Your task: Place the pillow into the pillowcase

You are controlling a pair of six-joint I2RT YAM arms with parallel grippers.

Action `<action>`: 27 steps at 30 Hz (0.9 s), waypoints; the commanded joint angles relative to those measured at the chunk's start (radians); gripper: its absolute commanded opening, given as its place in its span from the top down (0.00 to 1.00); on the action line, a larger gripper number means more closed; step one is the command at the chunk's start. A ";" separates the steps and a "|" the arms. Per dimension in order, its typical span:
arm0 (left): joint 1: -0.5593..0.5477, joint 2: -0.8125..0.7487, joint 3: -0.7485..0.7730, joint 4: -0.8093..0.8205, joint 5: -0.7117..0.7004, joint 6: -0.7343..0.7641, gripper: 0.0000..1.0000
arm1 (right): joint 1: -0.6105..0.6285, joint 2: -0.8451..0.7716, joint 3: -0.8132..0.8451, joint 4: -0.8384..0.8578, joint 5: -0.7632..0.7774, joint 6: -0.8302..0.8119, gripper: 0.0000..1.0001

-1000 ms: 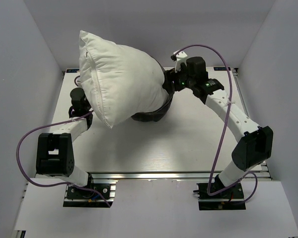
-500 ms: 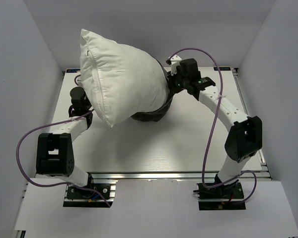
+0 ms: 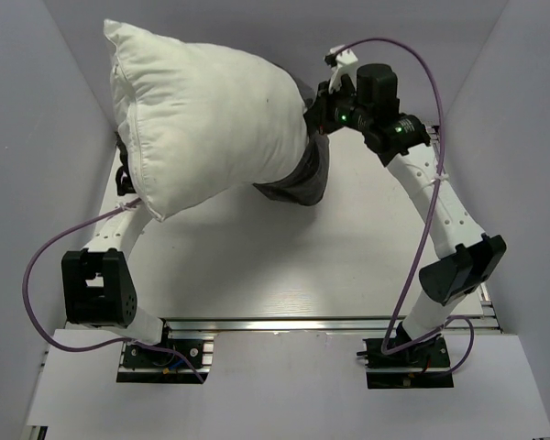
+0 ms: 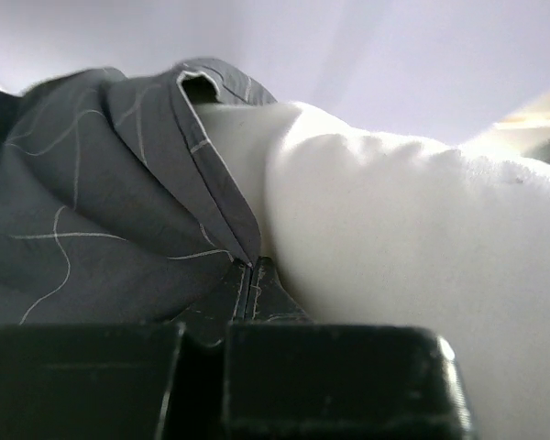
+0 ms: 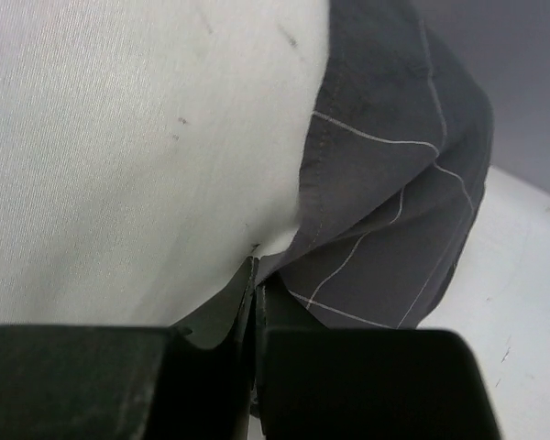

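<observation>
The plump off-white pillow (image 3: 202, 119) is held up above the table, its right end tucked into the dark grid-patterned pillowcase (image 3: 302, 174), which hangs below it. My right gripper (image 5: 255, 273) is shut on the pillowcase's hem (image 5: 385, 183), right against the pillow (image 5: 137, 137). In the top view this gripper (image 3: 321, 112) sits at the pillow's right end. My left gripper (image 4: 246, 273) is shut on the pillowcase's hemmed edge (image 4: 82, 238) beside the pillow (image 4: 422, 247). In the top view the pillow hides it.
The white table (image 3: 284, 266) lies below, with grey walls close on the left, right and back. Purple cables loop from both arms. The arm bases stand at the near edge.
My right gripper has closed on the pillowcase's edge. Both arms have lifted, so the pillow and pillowcase now sit higher and further left in the view.
</observation>
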 commanded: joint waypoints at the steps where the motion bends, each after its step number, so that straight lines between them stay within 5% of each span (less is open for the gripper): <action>1: -0.015 -0.041 0.104 -0.031 0.010 0.018 1.00 | -0.006 0.035 0.141 0.127 0.071 0.066 1.00; 6: -0.001 -0.080 0.144 -0.131 -0.011 0.027 1.00 | -0.021 0.062 0.201 0.060 -0.145 0.073 1.00; 9: 0.017 -0.057 0.153 -0.154 -0.011 0.034 1.00 | 0.158 -0.082 0.103 0.003 -0.194 0.015 1.00; 12: 0.017 -0.026 0.167 -0.166 -0.014 0.030 1.00 | 0.270 -0.219 -0.095 0.157 -0.122 0.020 1.00; 15: 0.017 -0.005 0.231 -0.210 -0.007 0.033 1.00 | 0.153 -0.126 0.041 0.202 -0.019 0.077 1.00; 18: 0.020 0.002 0.302 -0.273 -0.023 0.043 1.00 | -0.103 0.037 0.253 0.190 -0.022 0.175 1.00; 20: 0.020 -0.001 0.322 -0.324 -0.036 0.058 1.00 | -0.105 0.035 0.250 0.186 -0.031 0.152 1.00; 22: 0.020 -0.003 0.311 -0.344 -0.053 0.063 1.00 | -0.037 0.009 0.224 0.121 -0.142 0.164 1.00; 27: 0.019 0.037 0.274 -0.310 -0.025 0.075 1.00 | 0.250 -0.228 -0.141 0.253 -0.041 0.041 1.00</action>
